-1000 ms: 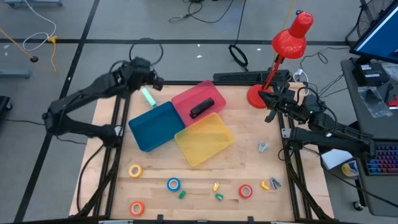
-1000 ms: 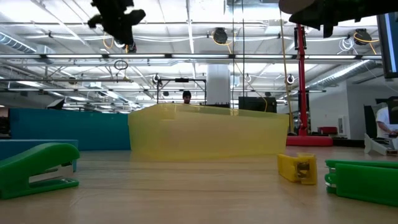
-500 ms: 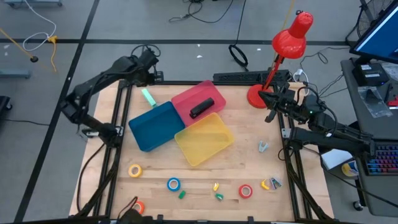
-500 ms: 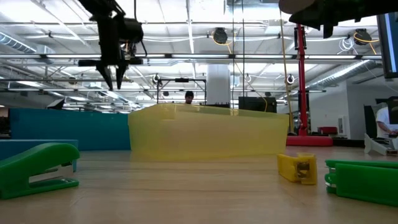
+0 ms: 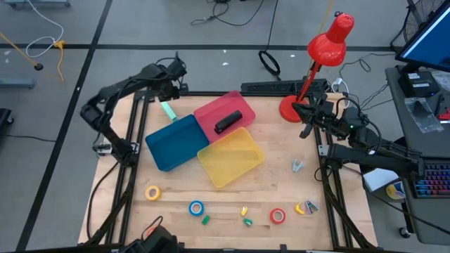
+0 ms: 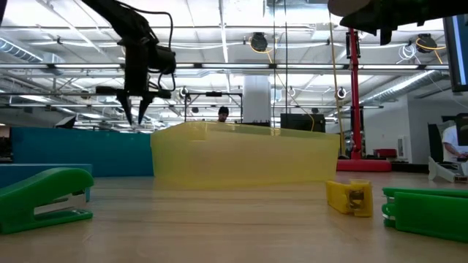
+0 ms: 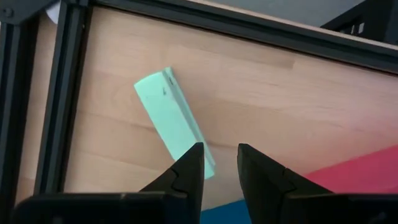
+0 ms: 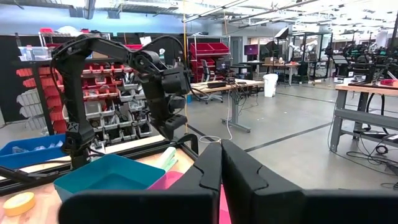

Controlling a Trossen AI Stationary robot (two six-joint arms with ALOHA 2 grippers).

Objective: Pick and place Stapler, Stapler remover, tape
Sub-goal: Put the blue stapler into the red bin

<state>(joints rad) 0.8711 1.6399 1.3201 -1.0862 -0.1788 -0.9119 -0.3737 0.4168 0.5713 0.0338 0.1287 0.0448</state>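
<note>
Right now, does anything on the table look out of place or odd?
Mostly no. The three bins sit skewed to the table's edges, and a mint green stapler lies outside them at the far left corner, under the left hand. Nothing looks spilled or broken.

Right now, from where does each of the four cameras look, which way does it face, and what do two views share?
High view: overhead, facing down on the table, both arms visible.
Low view: at tabletop height, facing the yellow bin; left pincer hangs above.
Left wrist view: above the mint-green stapler, own left pincer slightly open.
Right wrist view: faces across the table, right pincer shut.
Shared: mint-green stapler, high and left wrist views.
</note>
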